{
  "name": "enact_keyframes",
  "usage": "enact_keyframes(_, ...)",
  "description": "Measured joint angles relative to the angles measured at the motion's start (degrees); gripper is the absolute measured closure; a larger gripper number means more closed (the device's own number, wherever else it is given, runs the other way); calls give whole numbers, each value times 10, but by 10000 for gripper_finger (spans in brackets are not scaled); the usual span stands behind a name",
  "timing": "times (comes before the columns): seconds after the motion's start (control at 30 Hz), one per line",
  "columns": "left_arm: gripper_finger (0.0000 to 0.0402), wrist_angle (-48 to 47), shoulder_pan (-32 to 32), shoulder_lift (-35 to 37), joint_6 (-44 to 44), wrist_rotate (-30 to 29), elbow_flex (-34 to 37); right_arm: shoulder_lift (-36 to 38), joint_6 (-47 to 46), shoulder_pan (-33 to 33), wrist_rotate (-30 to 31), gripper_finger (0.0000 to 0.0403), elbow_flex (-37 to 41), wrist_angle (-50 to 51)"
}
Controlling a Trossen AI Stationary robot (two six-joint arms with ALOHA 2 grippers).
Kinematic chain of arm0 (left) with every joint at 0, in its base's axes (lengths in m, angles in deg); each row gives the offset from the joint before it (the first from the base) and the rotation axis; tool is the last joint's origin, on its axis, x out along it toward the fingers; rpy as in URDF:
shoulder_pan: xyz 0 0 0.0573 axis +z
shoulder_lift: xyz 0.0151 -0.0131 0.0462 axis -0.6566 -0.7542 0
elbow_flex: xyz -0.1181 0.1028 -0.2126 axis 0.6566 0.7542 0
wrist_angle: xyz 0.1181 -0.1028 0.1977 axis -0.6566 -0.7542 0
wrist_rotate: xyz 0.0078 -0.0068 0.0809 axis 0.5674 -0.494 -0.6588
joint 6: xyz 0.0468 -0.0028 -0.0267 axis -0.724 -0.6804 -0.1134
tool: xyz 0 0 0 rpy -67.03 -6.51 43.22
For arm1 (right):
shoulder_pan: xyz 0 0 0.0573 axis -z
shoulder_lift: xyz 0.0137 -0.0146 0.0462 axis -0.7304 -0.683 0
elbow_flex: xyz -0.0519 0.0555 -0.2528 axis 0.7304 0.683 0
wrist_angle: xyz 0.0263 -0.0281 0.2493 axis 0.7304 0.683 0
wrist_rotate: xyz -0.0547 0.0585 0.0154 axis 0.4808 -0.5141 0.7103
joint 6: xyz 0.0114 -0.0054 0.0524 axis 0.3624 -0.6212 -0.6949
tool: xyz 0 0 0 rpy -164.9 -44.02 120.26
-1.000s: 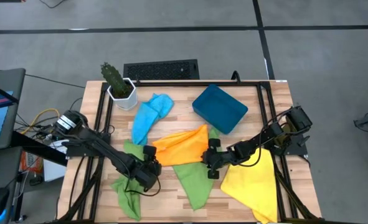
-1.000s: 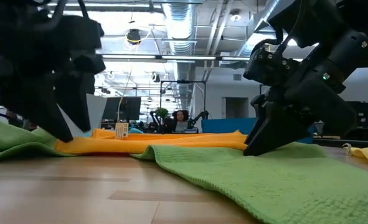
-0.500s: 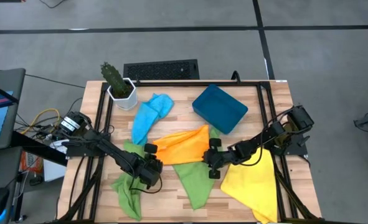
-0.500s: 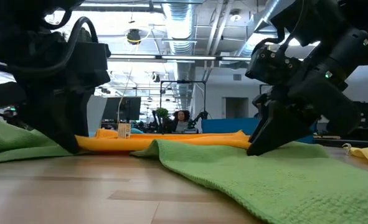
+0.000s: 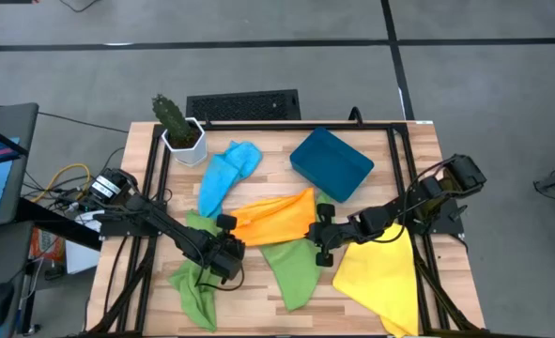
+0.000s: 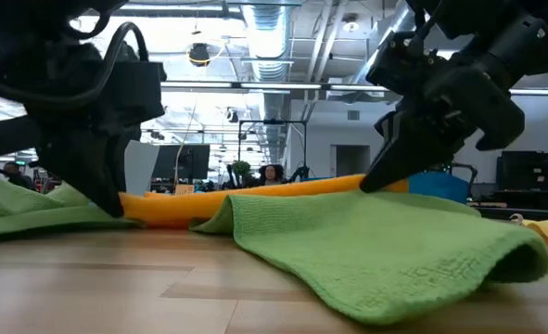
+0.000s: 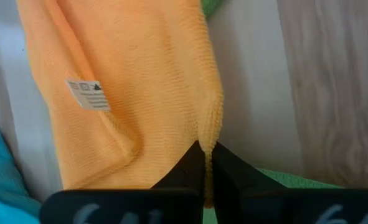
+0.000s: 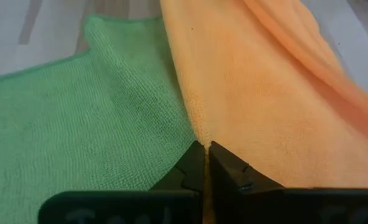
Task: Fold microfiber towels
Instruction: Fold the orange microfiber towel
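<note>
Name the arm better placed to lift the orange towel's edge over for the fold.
Probably right: the right gripper is shut on the orange towel, its edge raised. The left gripper pinches the opposite edge low.

This looks like an open-plan robotics lab or workshop. Beyond the wooden tabletop (image 5: pixel 258 183), the low view shows an industrial ceiling with exposed ducts (image 6: pixel 272 28), strip lighting, monitors (image 6: pixel 188 160) and a seated person (image 6: pixel 272 174) at mid-frame. From above, grey floor (image 5: pixel 258 66) surrounds the rig, with loose cables (image 5: pixel 56 178) at left.
</note>
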Motion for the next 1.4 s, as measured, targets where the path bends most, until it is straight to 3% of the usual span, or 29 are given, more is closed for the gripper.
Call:
enact_keyframes(0.3, 400, -6, 0, 0, -3, -6, -2, -1, 0, 3, 0, 366, 0, 10)
enact_keyframes(0.67, 401, -7, 0, 0, -2, -8, -2, -1, -1, 3, 0, 304, 0, 19)
enact_keyframes(0.97, 401, -7, 1, 0, -1, -12, -2, -12, -11, 5, -1, 304, -1, 33)
enact_keyframes(1.07, 401, -6, 2, 0, -1, -15, -2, -12, -17, 7, -7, 322, -1, 55)
enact_keyframes(1.2, 401, -6, 8, 0, -1, -16, -2, -9, -15, 10, -8, 387, -1, 66)
enact_keyframes(1.4, 401, -59, 13, 0, -1, -32, -37, 22, 8, 10, 11, 395, -35, 126)
